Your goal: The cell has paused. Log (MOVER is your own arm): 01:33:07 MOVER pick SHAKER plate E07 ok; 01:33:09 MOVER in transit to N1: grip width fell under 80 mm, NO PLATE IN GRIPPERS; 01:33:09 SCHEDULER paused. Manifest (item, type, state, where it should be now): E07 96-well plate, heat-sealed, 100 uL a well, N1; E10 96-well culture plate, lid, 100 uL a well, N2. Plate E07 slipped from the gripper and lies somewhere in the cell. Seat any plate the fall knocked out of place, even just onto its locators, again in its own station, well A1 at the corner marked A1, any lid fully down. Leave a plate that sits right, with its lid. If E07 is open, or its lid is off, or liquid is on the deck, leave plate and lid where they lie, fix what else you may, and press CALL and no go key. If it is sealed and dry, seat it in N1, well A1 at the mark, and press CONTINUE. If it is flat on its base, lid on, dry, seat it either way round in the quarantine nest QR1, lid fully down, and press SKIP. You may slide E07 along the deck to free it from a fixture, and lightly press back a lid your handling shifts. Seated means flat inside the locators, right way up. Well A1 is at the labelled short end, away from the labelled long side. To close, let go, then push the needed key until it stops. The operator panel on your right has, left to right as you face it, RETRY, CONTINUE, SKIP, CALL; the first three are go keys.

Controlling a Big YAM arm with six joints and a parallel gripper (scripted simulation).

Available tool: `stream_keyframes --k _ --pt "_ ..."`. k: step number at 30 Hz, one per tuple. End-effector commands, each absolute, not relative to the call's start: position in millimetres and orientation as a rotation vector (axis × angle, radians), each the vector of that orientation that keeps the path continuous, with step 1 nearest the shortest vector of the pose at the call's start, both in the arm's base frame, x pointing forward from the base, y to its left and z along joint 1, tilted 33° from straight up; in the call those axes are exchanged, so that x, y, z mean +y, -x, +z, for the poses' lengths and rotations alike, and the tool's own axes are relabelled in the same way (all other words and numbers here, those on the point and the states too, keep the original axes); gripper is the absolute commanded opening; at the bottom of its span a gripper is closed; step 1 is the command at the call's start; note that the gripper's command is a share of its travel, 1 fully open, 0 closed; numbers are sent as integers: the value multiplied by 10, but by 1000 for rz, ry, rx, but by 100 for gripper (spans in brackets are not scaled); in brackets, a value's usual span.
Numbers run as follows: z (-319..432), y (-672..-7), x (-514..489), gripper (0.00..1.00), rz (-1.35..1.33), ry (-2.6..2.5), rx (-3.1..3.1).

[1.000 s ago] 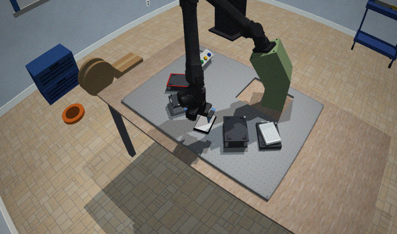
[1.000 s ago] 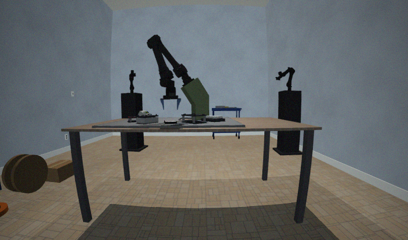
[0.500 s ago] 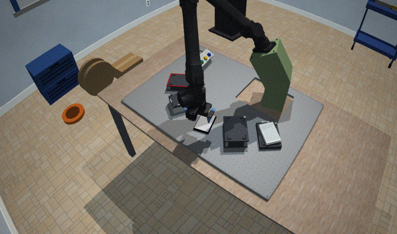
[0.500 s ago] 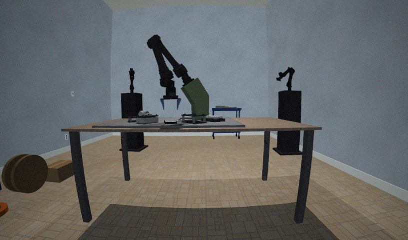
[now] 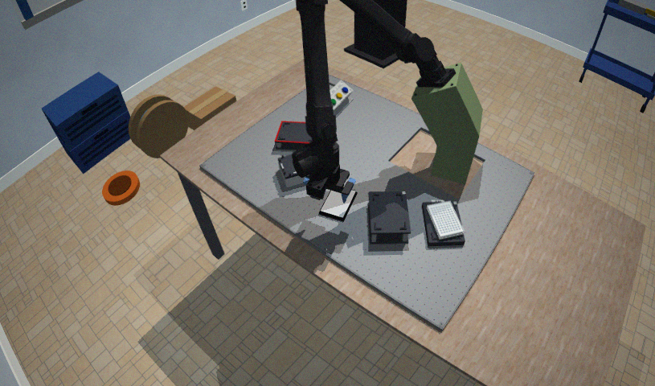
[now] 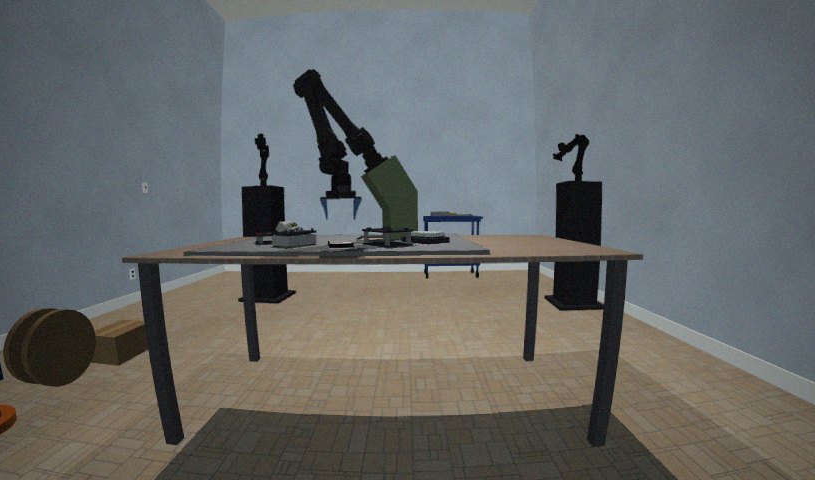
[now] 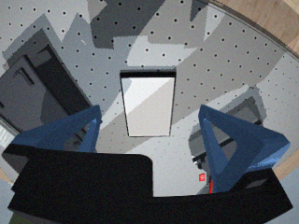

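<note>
Plate E07 (image 5: 337,203) lies flat on the grey deck, skewed, between the shaker (image 5: 287,170) and the empty raised nest (image 5: 389,217). Its top is a smooth, shiny sheet, and I see no liquid around it. My gripper (image 5: 329,187) is open and empty, hovering well above the plate, as the side view shows (image 6: 340,208). In the wrist view the plate (image 7: 149,101) lies centred between my blue fingers. A white unlidded plate (image 5: 444,219) sits on the right nest; I cannot tell whether it sits inside the locators.
A red-edged nest (image 5: 292,133) stands behind the shaker. The operator panel (image 5: 340,92) with coloured keys is at the deck's far edge. A tall green block (image 5: 448,124) stands at the back right, beside a cut-out in the deck.
</note>
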State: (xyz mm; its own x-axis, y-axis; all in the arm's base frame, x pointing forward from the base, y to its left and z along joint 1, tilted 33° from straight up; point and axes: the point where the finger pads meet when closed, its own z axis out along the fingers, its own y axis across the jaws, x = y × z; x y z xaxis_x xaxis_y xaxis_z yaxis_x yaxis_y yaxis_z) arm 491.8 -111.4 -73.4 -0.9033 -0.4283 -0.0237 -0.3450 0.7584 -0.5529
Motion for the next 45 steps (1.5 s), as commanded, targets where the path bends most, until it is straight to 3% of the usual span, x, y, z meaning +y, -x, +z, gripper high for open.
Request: stream_keyframes --k 1,19,38,45 --pt "-690 -4975 -1092 100 -836 631 2792" --pt "-690 -4975 -1092 100 -836 631 2792" --pt "-358 -4142 -958 100 -910 1496 2618" --pt "-241 -3806 -939 100 -911 1521 2615"
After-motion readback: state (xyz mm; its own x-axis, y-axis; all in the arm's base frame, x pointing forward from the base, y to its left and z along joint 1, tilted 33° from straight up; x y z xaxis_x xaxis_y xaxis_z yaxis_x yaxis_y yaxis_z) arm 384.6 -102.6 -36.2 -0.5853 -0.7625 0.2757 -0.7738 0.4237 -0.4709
